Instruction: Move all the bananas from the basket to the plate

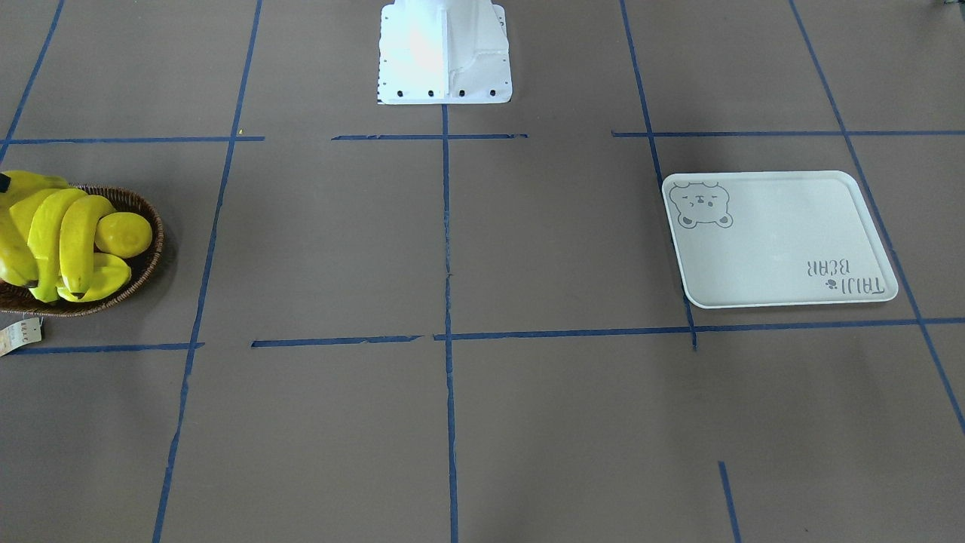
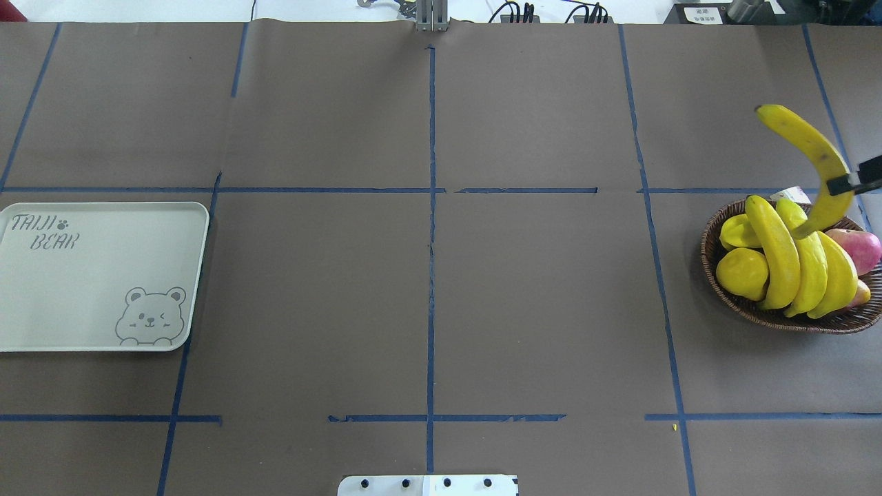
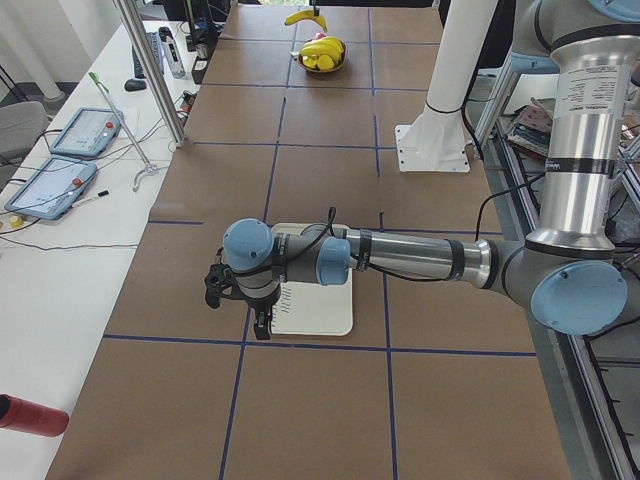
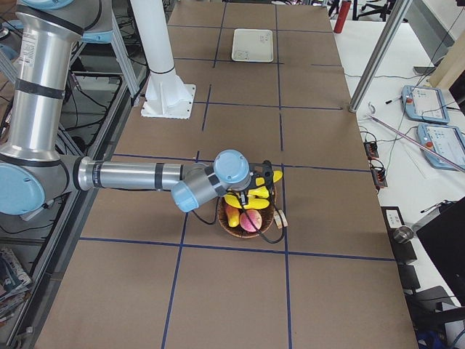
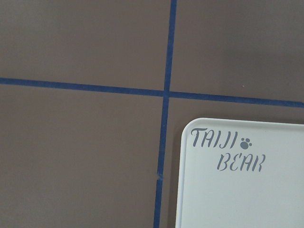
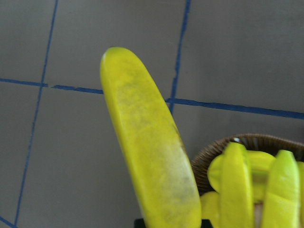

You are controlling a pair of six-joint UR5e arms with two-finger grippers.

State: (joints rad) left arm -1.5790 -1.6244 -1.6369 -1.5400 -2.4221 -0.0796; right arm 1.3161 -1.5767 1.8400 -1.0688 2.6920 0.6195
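4 bananas (image 2: 778, 255), 1 basket (image 2: 758, 313), 1 plate (image 2: 103, 275)

This is a robotics lab. Silver-and-blue robot arms (image 3: 420, 258) extend over a long surface (image 2: 537, 303) papered brown and marked into a grid with blue tape (image 2: 431, 275). A white side bench (image 3: 60, 300) holds two teach pendants (image 3: 83, 130). Aluminium frame posts (image 3: 150, 70) and cables (image 2: 513, 10) line the edge.

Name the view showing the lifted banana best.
Overhead exterior: the whole lifted banana shows, pinched by the right gripper above the basket. Right wrist crops it; exterior left shows it tiny; front-facing clips it; exterior right unclear.
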